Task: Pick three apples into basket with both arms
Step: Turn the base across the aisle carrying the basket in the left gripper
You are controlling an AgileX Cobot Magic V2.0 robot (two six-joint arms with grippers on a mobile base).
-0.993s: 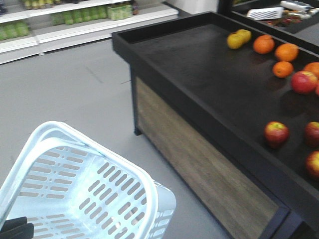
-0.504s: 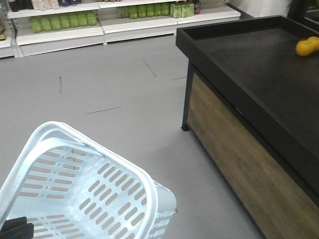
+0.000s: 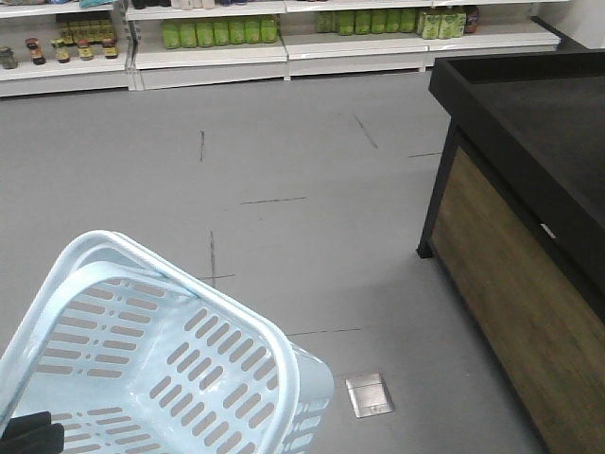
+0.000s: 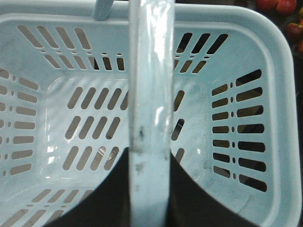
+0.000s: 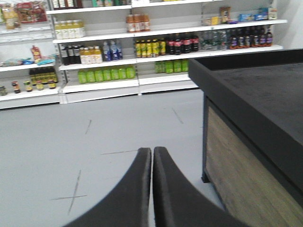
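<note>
Basket (image 3: pixel 284 352) hangs at the bottom left of the front view, over the grey floor (image 3: pixel 284 170). The left gripper (image 4: pixel 149 155) squeezes the basket's loop handle (image 4: pixel 150 71) between two black fingers. Some red apples (image 4: pixel 277 4) sit outside, past the basket's far right corner. The right gripper (image 5: pixel 152 150) is pressed closed, finger touching finger. A black table (image 5: pixel 265 94) stands to its right.

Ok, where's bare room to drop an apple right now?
The basket is bare inside, either side of the handle in the left gripper. The black table top is bare near its corner. Crowded: red fruit beyond the basket's rim.
</note>
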